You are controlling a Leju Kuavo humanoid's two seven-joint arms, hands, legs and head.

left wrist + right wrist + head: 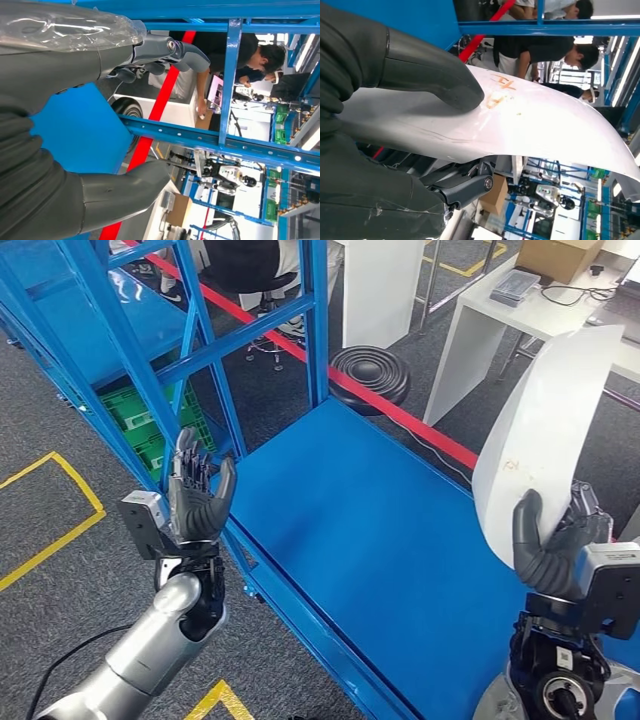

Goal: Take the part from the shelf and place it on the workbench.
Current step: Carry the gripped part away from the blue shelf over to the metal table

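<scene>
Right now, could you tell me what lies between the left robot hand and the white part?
In the head view, just the bare blue shelf deck lies between the left robot hand and the white part.

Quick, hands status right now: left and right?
Left hand: open, holding nothing, beside the blue shelf frame.
Right hand: gripping the white curved part.

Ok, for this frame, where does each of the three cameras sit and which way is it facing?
Head view: high on the body, looking down at the blue flat shelf surface; both silver arms, the empty left hand and the right hand holding the white curved sheet part.
Left wrist view: behind the left hand, facing the blue metal shelf frame.
Right wrist view: behind the right hand, facing the part.
Both wrist views share the frame.
</scene>
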